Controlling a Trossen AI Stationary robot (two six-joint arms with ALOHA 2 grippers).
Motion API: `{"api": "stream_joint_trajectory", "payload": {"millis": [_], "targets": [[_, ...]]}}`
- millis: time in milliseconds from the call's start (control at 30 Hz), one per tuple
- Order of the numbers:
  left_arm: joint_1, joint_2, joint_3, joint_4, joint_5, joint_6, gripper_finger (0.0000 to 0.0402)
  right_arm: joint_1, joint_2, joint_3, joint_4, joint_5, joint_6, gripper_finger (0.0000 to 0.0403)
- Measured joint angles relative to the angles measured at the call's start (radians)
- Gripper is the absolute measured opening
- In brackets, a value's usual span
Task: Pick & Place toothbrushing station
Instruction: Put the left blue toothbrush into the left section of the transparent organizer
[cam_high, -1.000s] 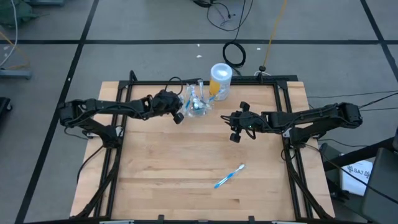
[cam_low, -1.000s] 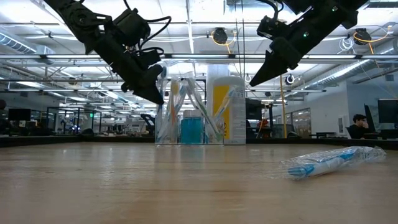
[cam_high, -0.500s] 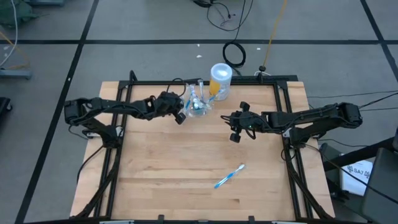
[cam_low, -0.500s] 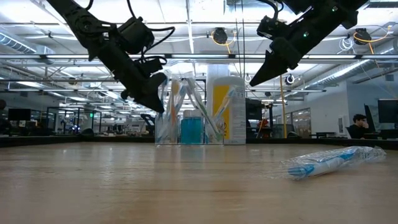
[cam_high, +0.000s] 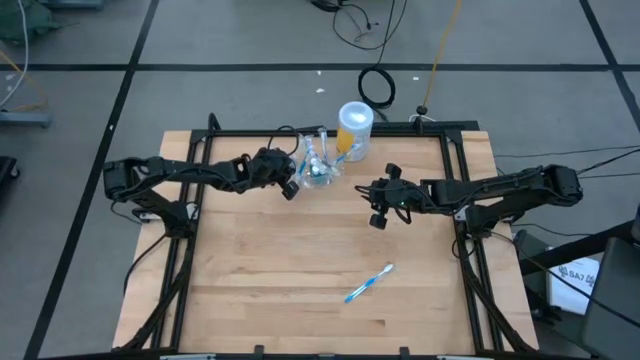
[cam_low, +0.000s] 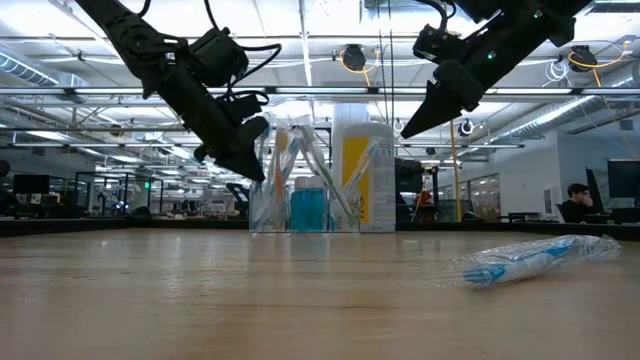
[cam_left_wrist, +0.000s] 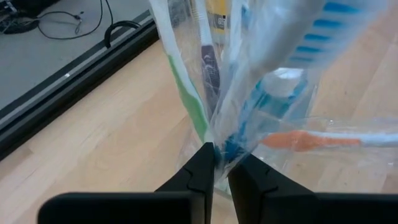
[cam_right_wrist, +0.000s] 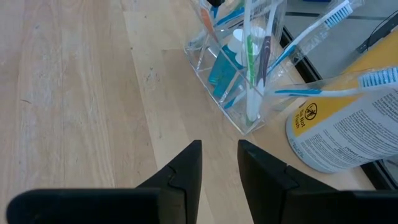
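Note:
The toothbrushing station, a small see-through cup (cam_high: 316, 168) with several wrapped toothbrushes and a tube in it, stands on its base at the table's far middle (cam_low: 303, 190). A taller yellow container (cam_high: 354, 128) stands right behind it. My left gripper (cam_high: 290, 180) is at the cup's left side and shut on it. My right gripper (cam_high: 377, 207) hangs in the air to the cup's right, narrowly open and empty (cam_right_wrist: 219, 152). A wrapped blue toothbrush (cam_high: 368, 283) lies flat on the table nearer the front edge. My left gripper pinches see-through plastic at the cup's left side (cam_left_wrist: 219, 155) between its two fingers. Whether that is the cup's wall or a brush's wrapper, I cannot tell. The fingers come slanting down from the table's left (cam_low: 245, 160). The cup stands upright on the table.
A black metal frame (cam_high: 300, 133) runs along the table's far and side edges, close behind the cup and the yellow container. Bare wood lies between the cup and the loose toothbrush (cam_low: 530, 260). A coiled cable (cam_high: 377, 87) lies on the floor beyond the table.
My left gripper has dipped a little lower at the cup's left side. The cup stands where it was.

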Motion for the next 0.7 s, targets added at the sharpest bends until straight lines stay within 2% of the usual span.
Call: {"api": "stream_joint_trajectory", "payload": {"millis": [533,700], "targets": [[-0.013,0.0,0.0,-0.002,0.0,0.027,0.0048,0.0,0.0,0.0,0.002,0.0,0.0,0.0093],[-0.013,0.0,0.0,-0.002,-0.001,0.064,0.009,0.0,0.0,0.0,0.002,0.0,0.0,0.0093]]}}
